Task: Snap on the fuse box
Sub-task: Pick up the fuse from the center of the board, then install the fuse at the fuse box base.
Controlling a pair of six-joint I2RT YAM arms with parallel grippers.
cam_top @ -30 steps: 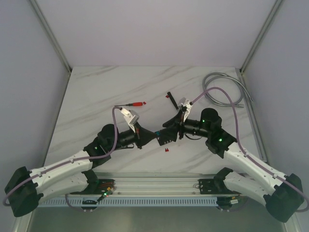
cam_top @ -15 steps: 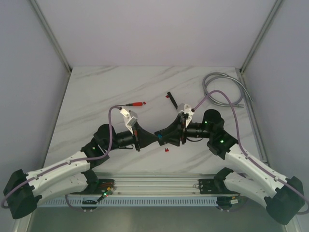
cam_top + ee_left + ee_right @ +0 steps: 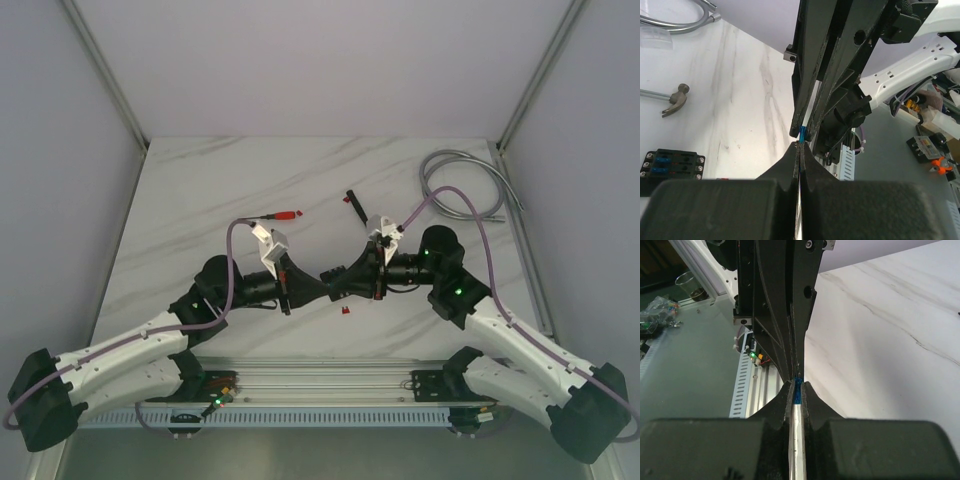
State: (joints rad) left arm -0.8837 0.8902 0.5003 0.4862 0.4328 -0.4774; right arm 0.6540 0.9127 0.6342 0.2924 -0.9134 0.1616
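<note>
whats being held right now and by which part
A blue fuse, pinched by its body between the right end effector's fingertips; the shut left end effector meets its other end, hold there unclear.

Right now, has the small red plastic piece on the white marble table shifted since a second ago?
No. The small red plastic piece keeps the same spot just beyond the aluminium rail.

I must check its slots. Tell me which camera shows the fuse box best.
The left wrist view: the fuse box sits at lower left, its blue fuses plain to see. The right wrist view does not show it, and in the top view I cannot pick it out.
</note>
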